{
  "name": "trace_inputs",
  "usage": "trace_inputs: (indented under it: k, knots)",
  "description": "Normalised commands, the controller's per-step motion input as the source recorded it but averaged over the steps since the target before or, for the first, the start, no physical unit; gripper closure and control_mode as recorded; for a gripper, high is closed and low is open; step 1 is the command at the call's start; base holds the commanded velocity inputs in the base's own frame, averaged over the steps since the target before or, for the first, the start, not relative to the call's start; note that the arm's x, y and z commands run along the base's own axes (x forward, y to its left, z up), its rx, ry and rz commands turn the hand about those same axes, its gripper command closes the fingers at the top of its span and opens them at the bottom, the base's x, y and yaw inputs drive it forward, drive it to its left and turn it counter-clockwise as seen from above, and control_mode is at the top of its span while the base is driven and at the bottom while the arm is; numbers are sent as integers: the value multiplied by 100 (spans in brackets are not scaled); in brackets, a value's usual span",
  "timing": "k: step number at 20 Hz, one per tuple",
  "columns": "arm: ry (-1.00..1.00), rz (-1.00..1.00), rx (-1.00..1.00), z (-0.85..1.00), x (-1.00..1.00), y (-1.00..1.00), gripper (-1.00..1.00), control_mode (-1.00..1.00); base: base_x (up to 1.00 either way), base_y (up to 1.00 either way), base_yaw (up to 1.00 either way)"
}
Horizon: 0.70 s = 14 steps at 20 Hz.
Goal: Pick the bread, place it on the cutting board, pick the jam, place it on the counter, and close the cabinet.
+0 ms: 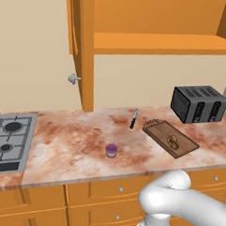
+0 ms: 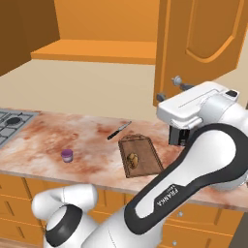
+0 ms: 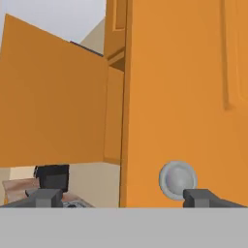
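bread: [image 2: 132, 159] sits on the cutting board [image 2: 147, 164], done by the look of it.
jam: [image 2: 67, 155] on the counter [image 2: 87, 133], well apart from the board.
cabinet: door [image 3: 189, 97] wide open, shelf bare; closing it is what's left.
gripper: [image 3: 123, 197] my jaws spread, pinching nothing, knob [image 3: 177, 179] just beside my right fingertip.
risk: push near the hinge side and the door may barely swing; i could snag on the knob or slide off the panel.
hidden: hinge line hard to make out; in the right base view my arm covers the toaster [image 1: 199, 104].
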Motion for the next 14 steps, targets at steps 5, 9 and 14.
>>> trace_inputs:
  k: [5,9,14]
  knots:
    - [0,0,1,7,20,-8,-100,-100,0,0,0]
    - [0,-1,0,0,9,12,-100,-100,0,0,0]
    - [0,-5,0,0,10,34,-100,-100,0,0,0]
